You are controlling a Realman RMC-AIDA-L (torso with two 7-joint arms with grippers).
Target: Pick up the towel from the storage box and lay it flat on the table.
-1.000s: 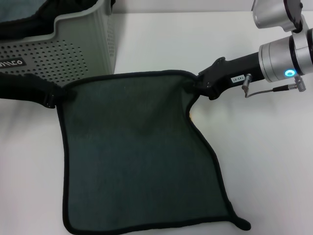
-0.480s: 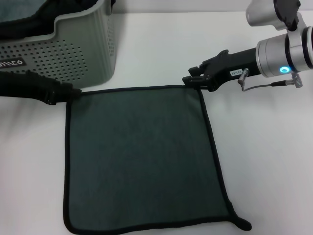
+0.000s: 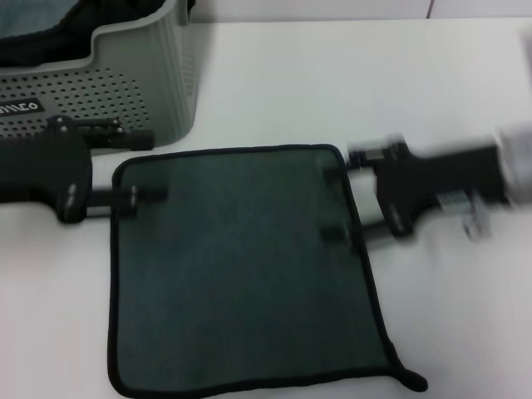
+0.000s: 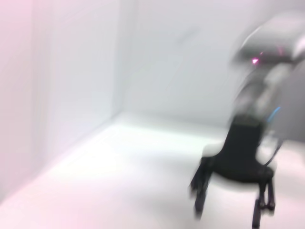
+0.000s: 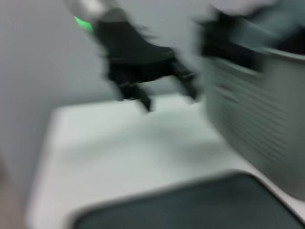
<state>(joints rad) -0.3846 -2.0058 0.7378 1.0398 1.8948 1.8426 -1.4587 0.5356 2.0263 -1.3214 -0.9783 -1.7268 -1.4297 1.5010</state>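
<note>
1. comparing with a moment ago, we see that both grippers have let go of the towel (image 3: 241,266): the left gripper (image 3: 141,166) and the right gripper (image 3: 337,199) each held a far corner, and now their jaws stand spread wide with nothing between them, fingertips over the towel's far corners.
2. that means the release is done; we judge the laying-flat step complete or nearly so, with only the arms' retreat left.
3. the towel lies green face up on the table (image 3: 332,75), just in front of the storage box (image 3: 125,75) and apart from it, smooth and without folds.
4. being square, it has no real long axis; its edges run roughly parallel to the box front, and the small black loop (image 3: 411,381) points toward the near right corner.
5. the wrist views are blurred, so whether any fingertip still touches the cloth is probably not decidable.
</note>
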